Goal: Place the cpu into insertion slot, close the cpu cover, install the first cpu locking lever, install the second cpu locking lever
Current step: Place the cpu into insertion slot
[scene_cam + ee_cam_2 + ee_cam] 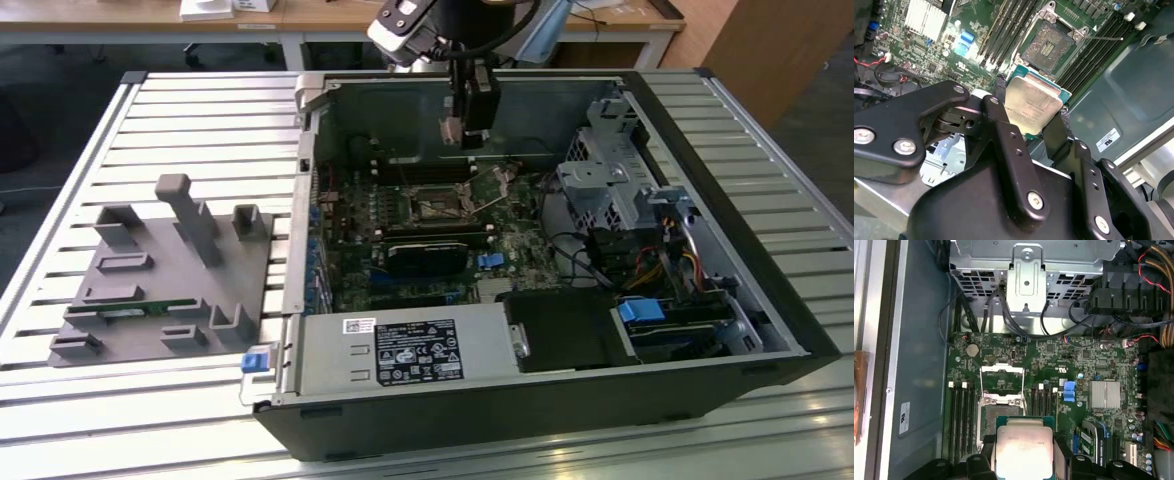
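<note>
My gripper [467,135] hangs inside the open computer case [534,425], above the green motherboard [400,280] and not touching it. My two black fingers [999,95] are closed on the cpu [1033,106], pinching it by two opposite edges, with its dull grey metal top facing the cameras in both wrist views. In the first wrist view the cpu [1024,452] sits between my fingertips, and its far edge overlaps part of the insertion slot [996,415] on the board below. The chip is held up in the air, clear of the socket. The second wrist view shows the insertion slot [1046,45] as a dark square with a silver rim, uncovered, with nothing seated in it and long black memory slots [1004,30] on either side. The cpu cover [1002,369] is swung open, its thin silver frame lying just beyond the socket. In the exterior view the case lies on a slatted metal table [174,120], with a grey fixture block [160,280] beside it on the exterior view's left
</note>
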Robot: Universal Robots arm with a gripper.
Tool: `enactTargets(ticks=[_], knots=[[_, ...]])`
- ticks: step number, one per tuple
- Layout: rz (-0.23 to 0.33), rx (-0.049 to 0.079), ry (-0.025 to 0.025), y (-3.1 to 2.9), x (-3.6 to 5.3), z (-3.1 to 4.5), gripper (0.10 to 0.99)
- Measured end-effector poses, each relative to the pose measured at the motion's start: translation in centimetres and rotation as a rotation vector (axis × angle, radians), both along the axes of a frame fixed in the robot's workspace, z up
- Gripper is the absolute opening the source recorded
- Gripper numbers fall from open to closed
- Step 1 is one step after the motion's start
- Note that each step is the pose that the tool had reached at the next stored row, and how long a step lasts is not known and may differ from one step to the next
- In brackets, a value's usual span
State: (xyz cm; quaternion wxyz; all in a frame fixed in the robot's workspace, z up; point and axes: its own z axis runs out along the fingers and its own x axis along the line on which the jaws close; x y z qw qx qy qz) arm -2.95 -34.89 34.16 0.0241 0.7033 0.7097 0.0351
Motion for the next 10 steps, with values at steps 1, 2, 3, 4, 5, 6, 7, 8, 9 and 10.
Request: enactTargets(ticks=[1,2,3,4,5,6,7,8,9,10], knots=[[0.000,0.000,0.0000,0.00,0.00,-0.11,0.541],[0.000,0.000,0.0001,0.01,-0.01,-0.22,0.541],[0.000,0.000,0.0001,0.02,-0.02,-0.34,0.541],[0.000,0.000,0.0001,0.03,-0.03,-0.47,0.541],[0.000,0.000,0.0001,0.04,-0.03,-0.60,0.541],[0.001,0.000,0.0002,0.07,-0.04,-0.70,0.541],[0.005,0.000,0.0001,0.08,-0.09,-0.85,0.541],[0.011,0.000,0.0002,0.12,-0.10,-0.97,0.541],[0.018,0.000,0.0001,0.16,-0.10,-1.09,0.541],[0.024,0.000,0.0001,0.18,-0.10,-1.20,0.541]])
